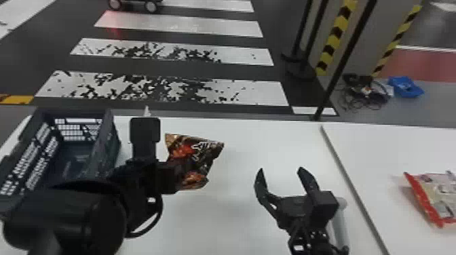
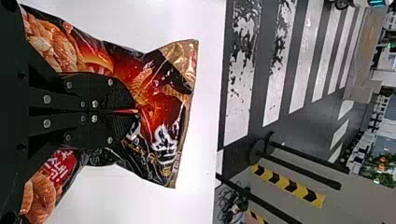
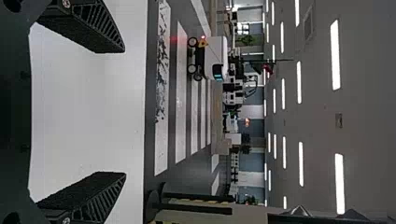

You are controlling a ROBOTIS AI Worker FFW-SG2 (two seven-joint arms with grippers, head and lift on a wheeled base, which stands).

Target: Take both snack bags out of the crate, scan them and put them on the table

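Left claw (image 1: pixel 177 177) grips dark snack bag (image 1: pixel 208 152) near crate (image 1: pixel 108 142); right claw (image 1: pixel 281 170) agape.

The left arm (image 1: pixel 135 203) was black, with a bulky, rounded casing (image 1: pixel 74 217), a dark cable (image 1: pixel 160 213) that bowed out in a loop, and a flat plate (image 1: pixel 145 130) with softened corners. The left tool (image 1: pixel 171 178) had matte black fingers (image 2: pixel 56 99), dotted with round silvery screws (image 2: pixel 46 123) and finely ridged near the tips. The right tool (image 1: pixel 281 169), black too, had a squarish block (image 1: pixel 325 205) and tapering fingers with slanted ribs (image 3: pixel 95 25).
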